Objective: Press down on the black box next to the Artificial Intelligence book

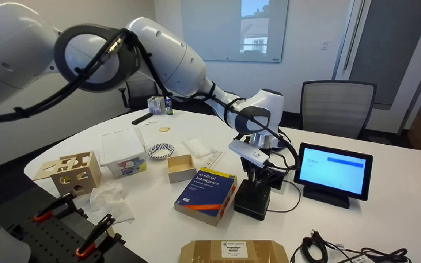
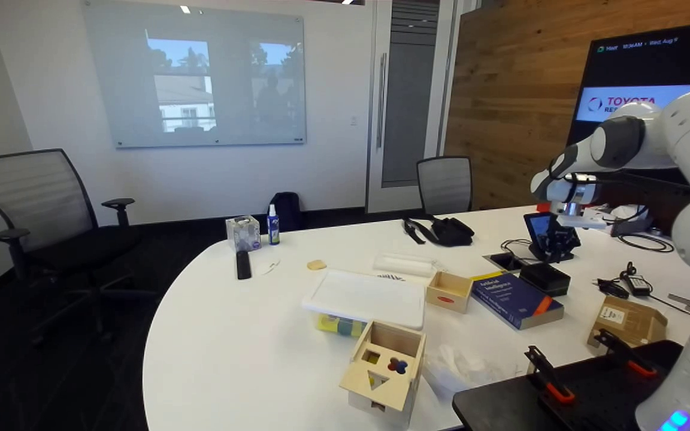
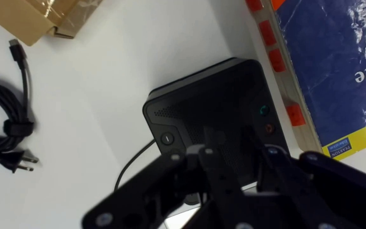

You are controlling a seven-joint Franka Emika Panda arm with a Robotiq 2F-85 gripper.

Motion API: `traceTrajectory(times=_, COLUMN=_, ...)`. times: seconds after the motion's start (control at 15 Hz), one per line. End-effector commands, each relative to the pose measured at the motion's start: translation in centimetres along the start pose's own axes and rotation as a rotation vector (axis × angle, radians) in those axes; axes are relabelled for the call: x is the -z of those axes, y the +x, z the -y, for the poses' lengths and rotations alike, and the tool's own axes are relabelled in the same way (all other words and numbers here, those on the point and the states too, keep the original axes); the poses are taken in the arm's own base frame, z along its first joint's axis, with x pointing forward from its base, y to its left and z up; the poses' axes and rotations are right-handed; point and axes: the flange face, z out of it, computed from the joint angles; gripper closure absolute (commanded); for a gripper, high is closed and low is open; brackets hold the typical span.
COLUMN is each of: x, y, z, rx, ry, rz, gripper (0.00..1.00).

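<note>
One closing pincer point(image 1: 253, 179) points down over the box point(image 1: 251, 203) | box lies just beside the book point(image 1: 203, 193), flat on the counter point(image 1: 155, 219), which likely braces it for the push | whether pincer and box touch, unclear

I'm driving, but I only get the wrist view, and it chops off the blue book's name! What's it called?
Observer: In both exterior views, the blue book reads Artificial Intelligence.

Operator: Wow! And what's on its other side, away from the black box?

Observer: A small open-topped wooden box; both exterior views show it there.
</note>
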Motion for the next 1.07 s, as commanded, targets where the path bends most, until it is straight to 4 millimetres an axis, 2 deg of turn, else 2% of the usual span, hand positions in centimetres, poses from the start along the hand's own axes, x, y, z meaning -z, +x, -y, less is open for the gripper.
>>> traceTrajectory(times=0.0, x=0.2, y=0.6, z=0.2, rx=-0.016, ry=-0.007, rz=0.056, gripper=1.00)
traceTrajectory(times=0.47, x=0.0, y=0.2, z=0.5, rx=-0.067, ry=0.037, rz=0.199, gripper=1.00)
traceTrajectory(times=0.53, x=0.1, y=0.1, z=0.5, rx=-0.072, ry=0.053, rz=0.212, gripper=0.74)
traceTrajectory(times=0.6, x=1.1, y=-0.4, z=0.6, rx=-0.064, ry=0.083, rz=0.244, gripper=0.72)
traceTrajectory(times=0.67, x=-0.2, y=-0.4, z=0.6, rx=-0.047, ry=0.053, rz=0.210, gripper=0.91)
traceTrajectory(times=0.8, x=0.3, y=-0.5, z=0.6, rx=-0.047, ry=0.065, rz=0.232, gripper=0.76)
traceTrajectory(times=0.87, x=0.4, y=-0.5, z=0.5, rx=-0.047, ry=0.068, rz=0.231, gripper=0.72)
traceTrajectory(times=1.0, x=0.4, y=-0.5, z=0.4, rx=-0.048, ry=0.071, rz=0.230, gripper=0.72)
